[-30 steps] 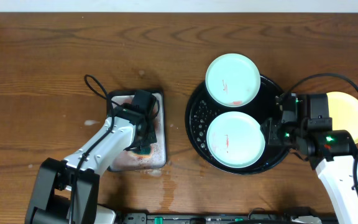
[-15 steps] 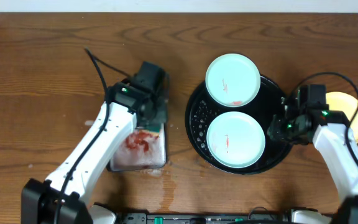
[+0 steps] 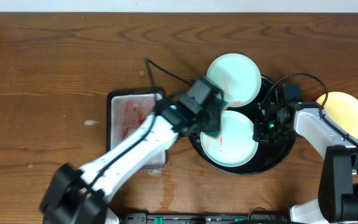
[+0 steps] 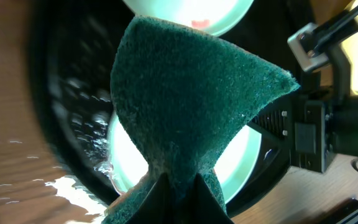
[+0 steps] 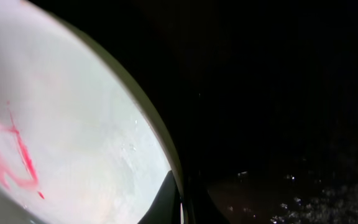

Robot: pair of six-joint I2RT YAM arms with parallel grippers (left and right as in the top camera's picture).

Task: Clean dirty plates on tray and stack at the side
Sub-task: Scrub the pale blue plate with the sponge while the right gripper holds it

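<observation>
Two pale mint plates rest on the black tray point(image 3: 277, 152). The far plate point(image 3: 233, 79) overhangs the tray's back rim and carries a red smear. The near plate point(image 3: 236, 144) also shows red streaks point(image 5: 17, 155). My right gripper point(image 3: 261, 129) is shut on the near plate's right rim point(image 5: 180, 200). My left gripper point(image 3: 209, 121) hovers over the near plate's left part, shut on a teal sponge point(image 4: 191, 106) that hangs above the plate point(image 4: 244, 158). A pale yellow plate point(image 3: 347, 115) lies on the bare wood at the far right.
A small grey metal tray point(image 3: 132, 124) with red smears sits left of the black tray. Water drops lie on the black tray's left floor point(image 4: 82, 118) and on the wood near the grey tray's front corner point(image 3: 160, 171). The right arm point(image 4: 328, 124) stands close beside the sponge.
My left arm swung right from the grey tray to above the near plate, carrying the sponge. My right gripper came down and shut on that plate's rim.
</observation>
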